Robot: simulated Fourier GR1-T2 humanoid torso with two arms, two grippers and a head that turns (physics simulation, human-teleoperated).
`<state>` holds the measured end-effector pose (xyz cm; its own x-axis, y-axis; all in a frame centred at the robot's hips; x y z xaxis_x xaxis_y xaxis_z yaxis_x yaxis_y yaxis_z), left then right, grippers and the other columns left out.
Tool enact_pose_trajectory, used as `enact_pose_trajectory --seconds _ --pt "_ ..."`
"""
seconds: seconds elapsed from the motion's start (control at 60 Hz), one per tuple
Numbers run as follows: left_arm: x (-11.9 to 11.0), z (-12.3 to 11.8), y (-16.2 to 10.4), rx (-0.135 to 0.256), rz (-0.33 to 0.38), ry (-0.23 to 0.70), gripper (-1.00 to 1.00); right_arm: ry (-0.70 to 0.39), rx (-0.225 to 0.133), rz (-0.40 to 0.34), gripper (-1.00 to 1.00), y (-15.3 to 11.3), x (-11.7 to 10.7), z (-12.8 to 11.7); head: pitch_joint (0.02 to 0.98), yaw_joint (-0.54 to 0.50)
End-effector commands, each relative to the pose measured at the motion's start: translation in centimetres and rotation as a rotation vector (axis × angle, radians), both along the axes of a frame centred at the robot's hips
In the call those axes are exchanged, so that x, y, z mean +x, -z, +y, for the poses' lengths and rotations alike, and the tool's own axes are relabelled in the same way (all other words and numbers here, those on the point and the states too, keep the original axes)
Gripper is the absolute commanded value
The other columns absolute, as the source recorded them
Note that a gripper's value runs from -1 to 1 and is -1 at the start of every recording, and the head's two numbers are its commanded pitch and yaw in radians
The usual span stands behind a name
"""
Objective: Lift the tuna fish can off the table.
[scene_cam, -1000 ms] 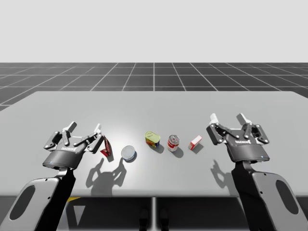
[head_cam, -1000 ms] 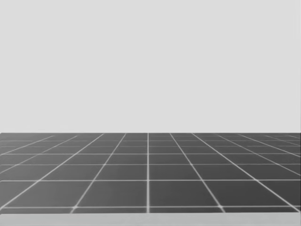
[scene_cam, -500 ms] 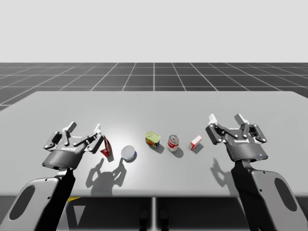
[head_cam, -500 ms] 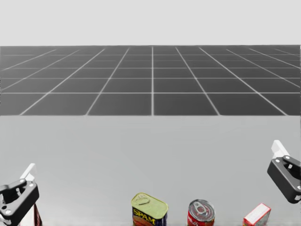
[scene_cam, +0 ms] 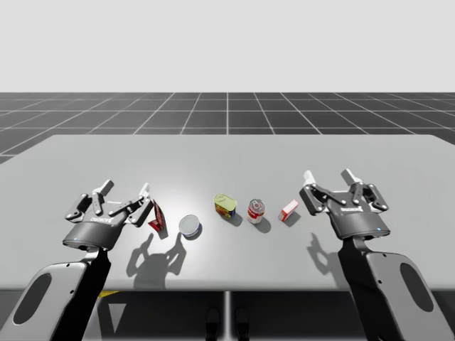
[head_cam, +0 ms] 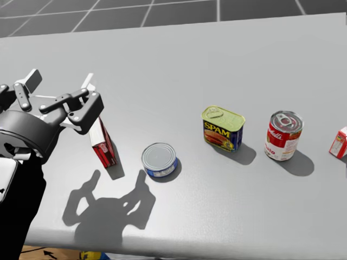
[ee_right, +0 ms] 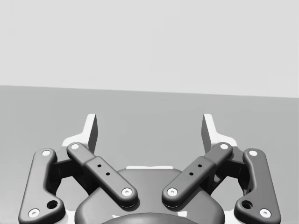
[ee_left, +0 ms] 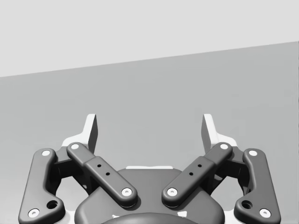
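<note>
– While the left arm has held its place, what has moved in the high view?

– The right gripper [scene_cam: 328, 176] has slid slightly inward, toward the small red and white box [scene_cam: 288, 209]. Its fingers are spread, with nothing between them. The left gripper [scene_cam: 126, 189] hangs just beside the red box [scene_cam: 156, 217], equally spread. The tuna can [scene_cam: 190, 226] sits flat on the desk [scene_cam: 227, 156], between the red box and the blue and yellow tin [scene_cam: 225, 206], and nothing touches it.

– And in the head view?

– My head has turned down. Half a second ago the floor grid filled the upper frame; now the desk [head_cam: 217, 49] fills nearly all of it. The tuna can [head_cam: 159, 160] lies low in the frame, the red box [head_cam: 103, 143] stands just beside it, and the left gripper [head_cam: 60, 81] hovers over that box. The tin [head_cam: 223, 128] and the red and white can [head_cam: 284, 135] stand further right.

– The wrist views?

– On the left, the fingers [ee_left: 91, 133] stand wide apart, with bare desk ahead. The right fingers [ee_right: 91, 133] look the same.

– What does that mean for the lift?

– I judge the reach has barely begun. The can is now in sight and the left gripper is the nearer one. The red box could be knocked on the way in.
</note>
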<state>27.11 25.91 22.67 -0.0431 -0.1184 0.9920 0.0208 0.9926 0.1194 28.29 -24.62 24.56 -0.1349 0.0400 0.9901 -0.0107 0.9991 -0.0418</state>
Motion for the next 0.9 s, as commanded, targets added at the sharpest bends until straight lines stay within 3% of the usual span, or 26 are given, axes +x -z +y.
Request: enact_pose_trajectory --seconds 0.017,0.183,0.3,0.383,0.467,0.633,0.7,0.9 --pt "0.0 -0.1 0.0 -0.004 0.004 0.007 -1.00 -0.009 -0.007 0.013 -1.00 0.2 0.0 0.3 0.866 0.21" --pt "-0.2 -0.4 -0.3 -0.028 -0.001 0.027 -1.00 -0.012 -0.017 0.020 -1.00 0.3 0.1 0.5 0.893 0.22" --pt "-0.8 -0.9 -0.9 -0.104 -0.002 0.065 -1.00 -0.011 -0.020 0.023 -1.00 0.4 0.2 0.5 0.889 0.22" --pt "-1.7 -1.4 -1.6 -0.135 0.002 0.110 -1.00 -0.010 -0.025 0.023 -1.00 0.5 0.2 0.6 0.886 0.21" --pt "-3.5 -1.9 -2.9 -0.126 -0.010 0.150 -1.00 -0.003 -0.045 0.021 -1.00 0.7 0.3 0.7 0.883 0.21" --pt "-6.7 -3.0 -4.0 -0.113 0.012 0.203 -1.00 0.000 -0.050 0.022 -1.00 0.7 0.3 0.8 0.882 0.22" --pt "-7.7 -3.3 -4.0 -0.100 0.025 0.219 -1.00 0.001 -0.051 0.022 -1.00 0.7 0.3 0.8 0.882 0.22" --pt "-10.5 -4.3 -2.6 -0.110 0.085 0.268 -1.00 0.007 -0.051 0.019 -1.00 0.7 0.3 0.7 0.882 0.22"
